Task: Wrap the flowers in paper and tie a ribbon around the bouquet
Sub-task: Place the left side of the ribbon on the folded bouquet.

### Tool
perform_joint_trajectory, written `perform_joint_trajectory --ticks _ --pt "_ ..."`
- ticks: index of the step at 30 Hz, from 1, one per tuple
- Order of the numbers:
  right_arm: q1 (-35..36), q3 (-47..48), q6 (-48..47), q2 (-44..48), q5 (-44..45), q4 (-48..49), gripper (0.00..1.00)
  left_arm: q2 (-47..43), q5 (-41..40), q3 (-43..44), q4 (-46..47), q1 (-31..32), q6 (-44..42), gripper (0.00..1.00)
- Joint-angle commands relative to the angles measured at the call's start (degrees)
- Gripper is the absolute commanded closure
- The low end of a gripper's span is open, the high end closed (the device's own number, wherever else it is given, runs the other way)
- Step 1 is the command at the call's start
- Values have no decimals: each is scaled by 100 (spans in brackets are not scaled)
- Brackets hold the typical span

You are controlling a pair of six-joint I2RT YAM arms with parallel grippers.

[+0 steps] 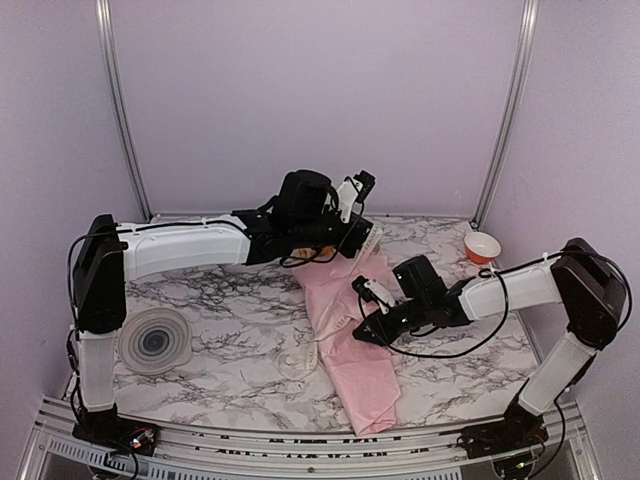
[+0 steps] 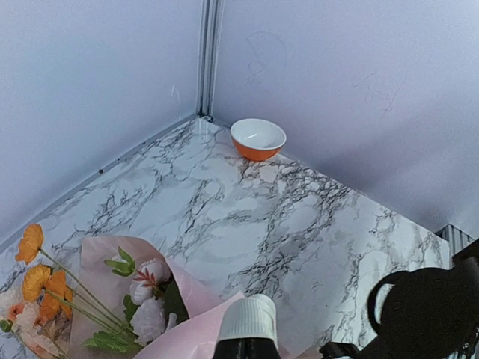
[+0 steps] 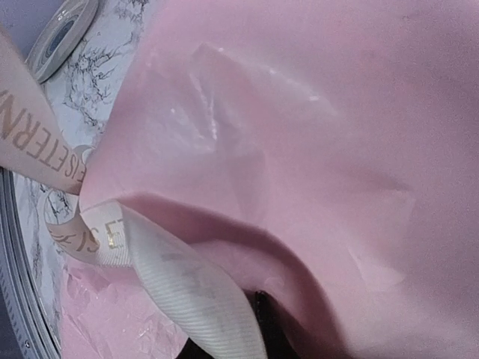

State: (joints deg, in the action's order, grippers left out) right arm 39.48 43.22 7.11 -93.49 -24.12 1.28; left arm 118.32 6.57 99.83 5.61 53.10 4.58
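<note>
where one bouquet [image 1: 352, 345] lies, one ribbon [image 3: 179, 284] curls.

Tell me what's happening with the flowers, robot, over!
Left gripper shut on ribbon above bouquet. Right gripper shut on ribbon. Wrap on, no knot showing. Bowl and disc well aside.

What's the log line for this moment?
flowers wrapped in paper | left gripper shut above bouquet blossom end | right gripper shut on ribbon | ribbon loose beside bouquet

Pink paper [image 3: 314, 149] matt, crinkly; cream ribbon [image 3: 187, 292] finely ribbed fabric; table [image 2: 299, 217] smooth marble-look; bowl [image 2: 257, 138] glossy.
</note>
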Motion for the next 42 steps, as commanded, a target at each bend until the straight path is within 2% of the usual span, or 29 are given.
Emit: perform_joint_trajectory --ticks 1,8,14,16,19,22,24,26,29,33,35,38,42 --pt "-140 17 72 -140 -165 123 85 -485 261 -347 322 411 -526 100" --pt "-430 -74 209 -194 -593 328 84 -1282 1549 -1668 1026 1109 -1155 100" --pt "-481 51 154 -327 -699 247 84 -943 2577 -1885 1018 1354 -1437 100" --pt "-485 52 137 -308 -706 218 84 -786 2565 -1920 831 1418 -1625 100" --pt "-486 46 116 -264 -685 187 84 -477 1762 -1657 -185 1556 -2274 100" --pt "-494 46 95 -257 -658 142 84 -121 958 -1154 -1206 1670 -2725 88" --pt "-494 52 82 -264 -655 121 84 -30 596 -1016 -1506 1707 -2850 73" --pt "-494 55 80 -260 -647 123 84 -90 363 -1041 -1595 1712 -2946 55" --pt "-495 59 89 -262 -663 119 84 -280 -3 -1148 -1686 1712 -3125 36" --pt "-494 97 69 -257 -664 77 84 -536 -273 -1333 -1874 1644 -3229 24" --pt "-492 107 65 -257 -656 62 84 -640 -22 -1450 -2024 1539 -3203 15" --pt "-494 106 59 -264 -652 50 84 -690 -99 -1553 -2089 1444 -3123 2" --pt "-494 128 58 -265 -658 24 84 -744 -612 -1585 -2081 1437 -3178 3"
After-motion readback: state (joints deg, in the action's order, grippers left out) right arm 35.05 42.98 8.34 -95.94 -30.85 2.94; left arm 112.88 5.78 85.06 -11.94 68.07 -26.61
